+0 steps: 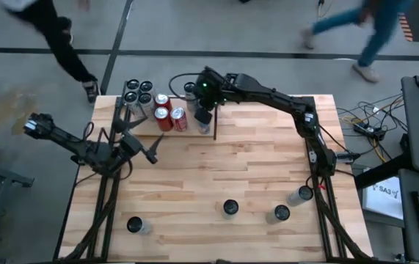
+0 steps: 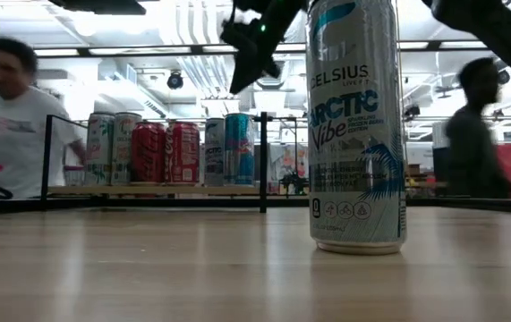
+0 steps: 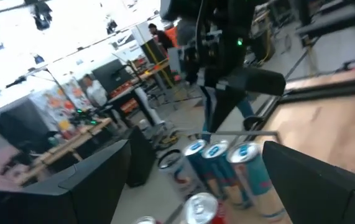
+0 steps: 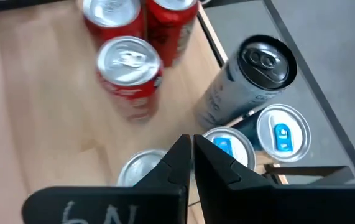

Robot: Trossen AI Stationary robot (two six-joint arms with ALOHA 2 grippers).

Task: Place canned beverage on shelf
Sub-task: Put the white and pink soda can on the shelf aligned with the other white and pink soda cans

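Note:
The shelf (image 2: pixel 148 190) stands at the table's far edge, left of centre, and several canned beverages stand upright on its panel: red ones (image 1: pixel 169 116), dark-topped ones (image 1: pixel 139 92) and blue-and-silver ones (image 2: pixel 237 148). My right gripper (image 1: pixel 203 116) hangs shut above the shelf's right end, clear of the can tops (image 4: pixel 227 144), with nothing between its fingers (image 4: pixel 191 149). My left gripper (image 1: pixel 149 150) waits open and level at the table's left, just near of the shelf, pointing toward the cans (image 3: pixel 217 162).
Several loose cans stand on the near half of the table: one at near left (image 1: pixel 134 225), one at near centre (image 1: pixel 230 208) that looms in the low view (image 2: pixel 358 125), and two at near right (image 1: pixel 281 213) (image 1: pixel 301 194). People move beyond the far edge.

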